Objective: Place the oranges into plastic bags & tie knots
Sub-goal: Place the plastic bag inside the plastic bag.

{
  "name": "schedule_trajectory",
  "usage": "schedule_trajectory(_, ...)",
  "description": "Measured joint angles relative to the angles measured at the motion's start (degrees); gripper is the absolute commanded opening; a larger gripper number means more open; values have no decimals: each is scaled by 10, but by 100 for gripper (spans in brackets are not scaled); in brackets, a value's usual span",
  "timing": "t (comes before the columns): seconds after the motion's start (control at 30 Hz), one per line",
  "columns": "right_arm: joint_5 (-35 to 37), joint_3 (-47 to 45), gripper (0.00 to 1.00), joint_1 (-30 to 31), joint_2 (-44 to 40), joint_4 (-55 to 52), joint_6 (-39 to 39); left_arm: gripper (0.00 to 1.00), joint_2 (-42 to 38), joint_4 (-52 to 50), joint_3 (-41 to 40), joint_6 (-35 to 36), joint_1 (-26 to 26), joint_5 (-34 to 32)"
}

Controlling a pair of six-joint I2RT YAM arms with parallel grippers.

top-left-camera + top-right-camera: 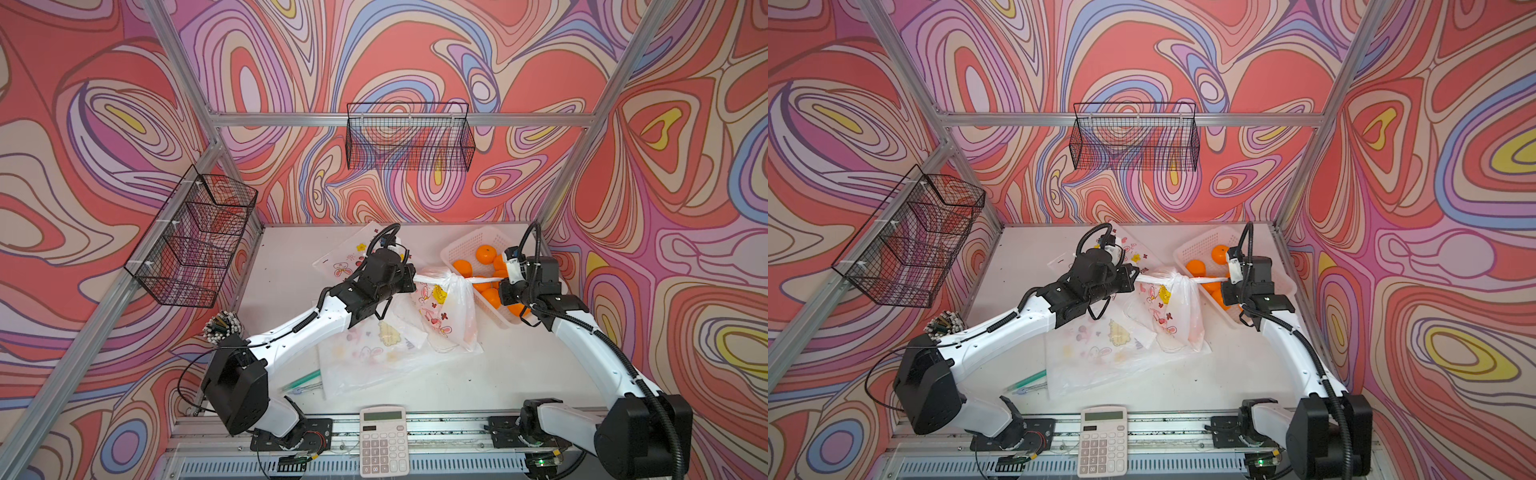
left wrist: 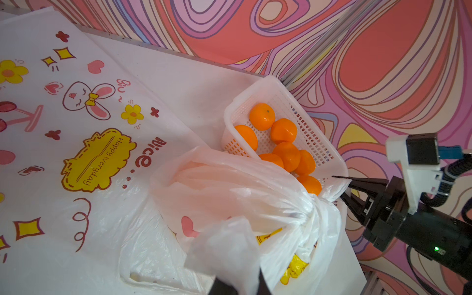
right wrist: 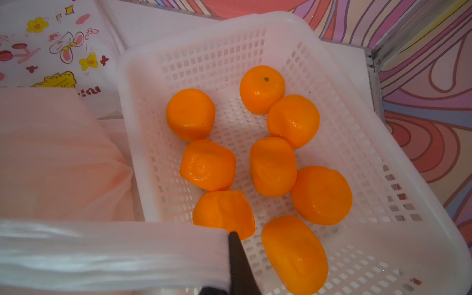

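My left pincer (image 1: 415,277) clamps one handle of the plastic bag (image 1: 451,316). My right pincer (image 1: 501,283) clamps the other

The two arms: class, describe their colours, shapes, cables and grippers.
Both the left arm and right arm have smooth white links between boxy black joints. A ribbed black hose runs along the right arm; a thinner black cable loops at the left arm's base. The right gripper has slim black fingers, with a white-and-black camera on its wrist.
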Motion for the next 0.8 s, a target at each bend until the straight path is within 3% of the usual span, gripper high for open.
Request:
schedule_trajectory(0.13,0,-15,20,-5,-4,-3,9,36,5,-3,-28,-3,0,8)
schedule_trajectory(0.3,6,-9,53,-14,-54,-14,12,66,-31,-47,-40,47,5,-38)
schedule_trajectory(0.37,0,3,66,-14,-75,-20,18,70,-63,-70,-39,78,14,-57)
schedule_trajectory(0.5,-23,30,81,-14,-112,-29,23,74,-137,-110,-34,138,75,-52)
schedule_trajectory(0.67,-57,42,85,-14,-152,-37,38,70,-156,-141,-38,210,172,-6)
schedule_trajectory(0.8,-93,41,86,-14,-163,-37,51,69,-94,-162,-42,287,179,31)
